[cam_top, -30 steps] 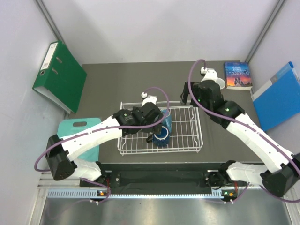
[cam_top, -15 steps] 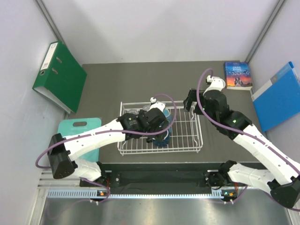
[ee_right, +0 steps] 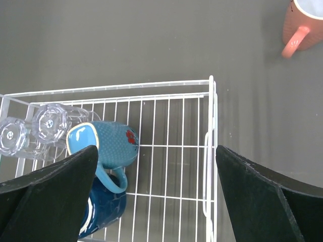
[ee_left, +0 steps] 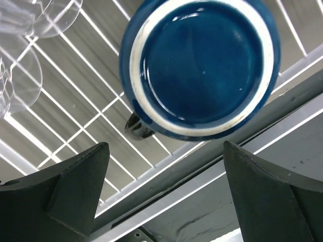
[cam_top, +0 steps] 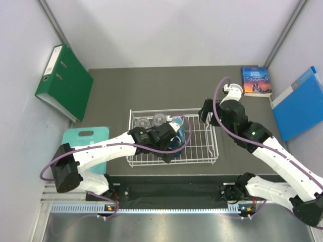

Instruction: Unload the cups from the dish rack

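Observation:
The white wire dish rack [cam_top: 202, 146] sits mid-table. Two clear glass tumblers [cam_top: 151, 120] stand upside down at its far left. A light blue mug [cam_top: 177, 123] lies beside them, and a dark blue mug [cam_top: 176, 143] lies nearer. My left gripper [cam_top: 167, 153] is open over the rack's near rim. In the left wrist view the dark blue mug's base [ee_left: 199, 65] lies just ahead of the jaws and not between them. My right gripper [cam_top: 206, 114] is open and empty above the rack's far right corner. The salmon-pink mug [ee_right: 303, 22] stands on the table beyond the rack.
A green binder [cam_top: 65, 83] leans at the far left. A teal cutting board [cam_top: 86, 137] lies left of the rack. A book [cam_top: 256, 80] and a blue folder [cam_top: 300, 103] are at the far right. The rack's raised right rim [ee_right: 212, 126] is under my right gripper.
My left gripper moved toward the rack's near rim beside the dark blue mug, uncovering the tumblers. My right gripper shifted slightly right and nearer, staying open.

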